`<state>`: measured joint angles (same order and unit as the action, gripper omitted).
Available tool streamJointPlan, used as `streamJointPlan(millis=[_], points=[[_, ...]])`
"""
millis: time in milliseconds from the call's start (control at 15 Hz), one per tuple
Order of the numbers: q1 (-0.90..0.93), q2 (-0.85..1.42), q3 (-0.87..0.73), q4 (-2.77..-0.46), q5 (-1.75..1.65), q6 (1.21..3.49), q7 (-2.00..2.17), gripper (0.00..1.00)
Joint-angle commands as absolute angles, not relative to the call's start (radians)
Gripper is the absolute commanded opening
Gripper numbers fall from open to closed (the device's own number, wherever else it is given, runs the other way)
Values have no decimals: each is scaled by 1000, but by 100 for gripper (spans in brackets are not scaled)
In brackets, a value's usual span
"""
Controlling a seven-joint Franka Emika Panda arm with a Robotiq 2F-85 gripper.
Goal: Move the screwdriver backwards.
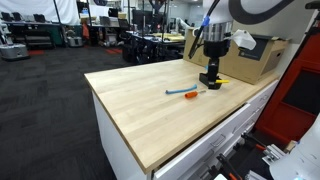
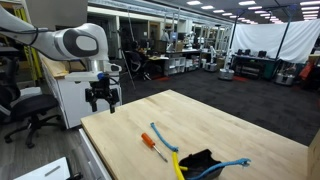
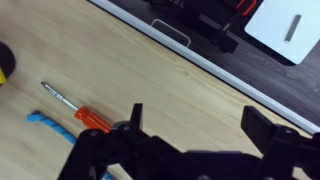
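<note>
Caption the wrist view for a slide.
Open claw above the wooden table, orange-handled screwdriver and blue rope lying off to one side.

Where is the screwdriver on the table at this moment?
In an exterior view the screwdriver lies flat on the wooden table beside the blue rope, between the black-and-yellow object and the open gripper, clear of both.

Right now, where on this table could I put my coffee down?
The table is bare wood from the blue rope out to the end away from the cardboard box. It is crowded where the screwdriver, blue rope and black-and-yellow object lie together.
</note>
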<state>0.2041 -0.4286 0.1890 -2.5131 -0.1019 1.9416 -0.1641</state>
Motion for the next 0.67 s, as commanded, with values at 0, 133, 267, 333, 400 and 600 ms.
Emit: streamJointPlan(millis=[0,133,267,333,400,600], points=[[207,-375,126,-2495,-180,2008,-371,100],[206,-359,93,-2495,-220,2045,-487,100],[211,-350,59,-2493,-238,2081,-607,100],[209,-384,84,-2511,-217,2048,-509,100],[207,-383,75,-2511,-218,2052,-526,100],[210,-387,78,-2511,-218,2050,-516,100]])
